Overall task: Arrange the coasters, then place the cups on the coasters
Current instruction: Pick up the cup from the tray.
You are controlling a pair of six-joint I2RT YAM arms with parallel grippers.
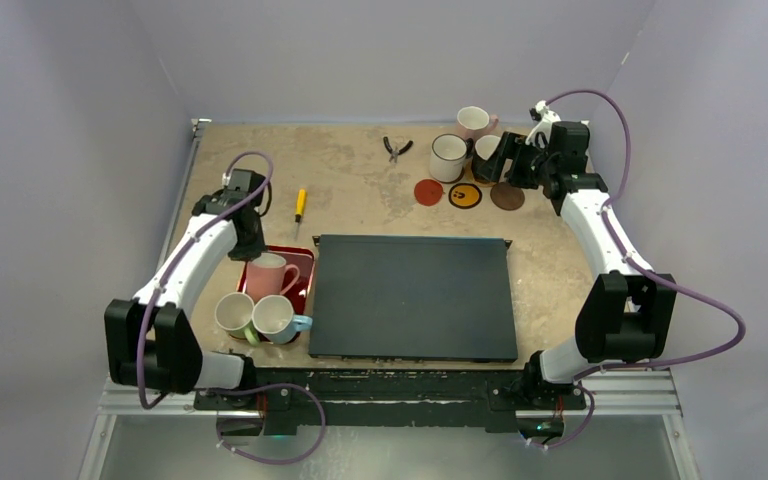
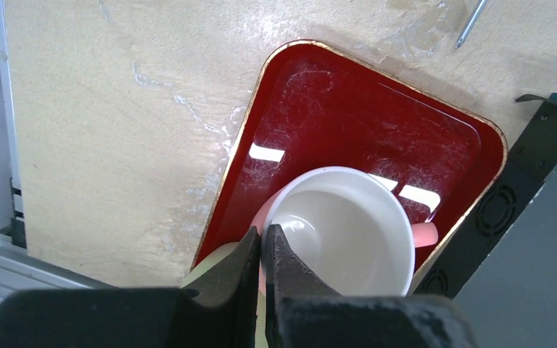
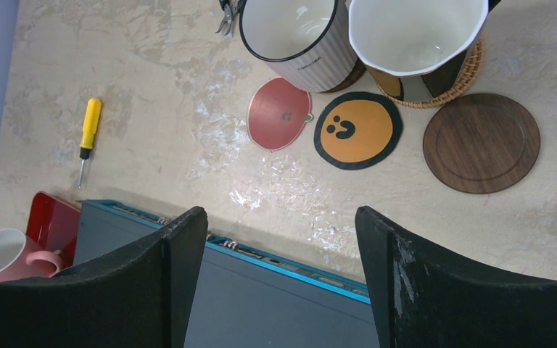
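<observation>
My left gripper (image 2: 262,238) is clamped on the pink mug's (image 2: 348,232) rim, inside the red tray (image 2: 348,109). My right gripper (image 3: 279,221) hangs wide open near three bare coasters (image 3: 357,129), far from that tray.

Three flat discs sit in a row toward the tabletop's far right corner: red coaster (image 3: 279,114), yellow coaster (image 3: 357,130) with a black face, dark brown coaster (image 3: 481,143). Just behind, the white mug (image 3: 301,36) stands on a brown coaster (image 3: 355,75) and the black mug (image 3: 413,32) on a woven coaster (image 3: 470,69), with the pale pink mug (image 1: 475,122) farther back. By the left edge the salmon mug (image 1: 270,277) stands upright, and the green mug (image 1: 232,312) and blue mug (image 1: 278,319) are side by side just nearer.
</observation>
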